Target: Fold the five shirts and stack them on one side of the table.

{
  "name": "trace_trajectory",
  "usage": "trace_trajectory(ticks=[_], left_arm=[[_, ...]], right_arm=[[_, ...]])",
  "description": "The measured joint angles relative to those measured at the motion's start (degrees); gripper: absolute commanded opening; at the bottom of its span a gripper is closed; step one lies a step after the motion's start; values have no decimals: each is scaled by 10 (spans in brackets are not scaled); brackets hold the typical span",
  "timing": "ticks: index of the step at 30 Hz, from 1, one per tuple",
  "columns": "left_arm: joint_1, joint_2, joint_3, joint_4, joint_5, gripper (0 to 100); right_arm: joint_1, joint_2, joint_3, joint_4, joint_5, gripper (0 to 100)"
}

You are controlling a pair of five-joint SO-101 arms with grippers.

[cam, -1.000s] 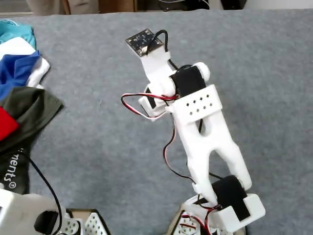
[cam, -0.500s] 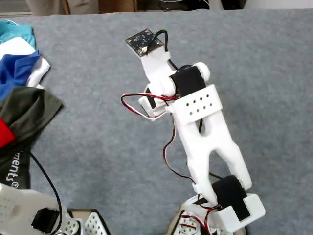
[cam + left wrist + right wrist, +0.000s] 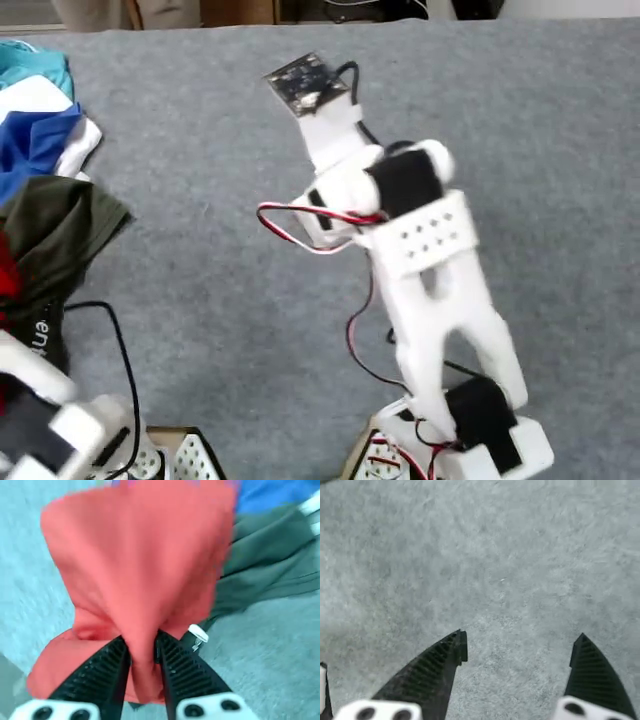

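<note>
Sprawling over the grey table [image 3: 220, 300], the shirt heap [image 3: 50, 215] sits at nine o'clock. Its red shirt [image 3: 140, 565] is bunched in the left claw [image 3: 142, 647], jaws nearly closed on cloth. I'd lift high, clear of the others. The right claw [image 3: 521, 636] gapes empty above mid-table.

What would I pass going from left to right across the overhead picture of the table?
A pile of shirts at the left edge → bare grey table cover → the white right arm leaning over the middle → more bare grey table cover out to the right edge.
</note>
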State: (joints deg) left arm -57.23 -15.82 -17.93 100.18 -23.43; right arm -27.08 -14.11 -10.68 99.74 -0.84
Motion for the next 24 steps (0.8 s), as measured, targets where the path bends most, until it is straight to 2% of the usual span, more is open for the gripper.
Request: trace_trajectory(ticks=[4,7,13,16,21,24], left_arm=[[70,-112,0,0,5,19],[146,-189,0,0,45,19],[383,-270,-1,0,182,21],[506,-273,34,0,235,21],[666,-270,135,1,268,28],[733,-270,190,1,269,133]], right_arm=[[63,-29,0,0,0,333],[128,-55,0,0,0,333],[280,-118,0,0,2,333],[361,-143,0,0,41,333],[480,-169,0,0,145,333],[521,-175,16,0,200,333]])
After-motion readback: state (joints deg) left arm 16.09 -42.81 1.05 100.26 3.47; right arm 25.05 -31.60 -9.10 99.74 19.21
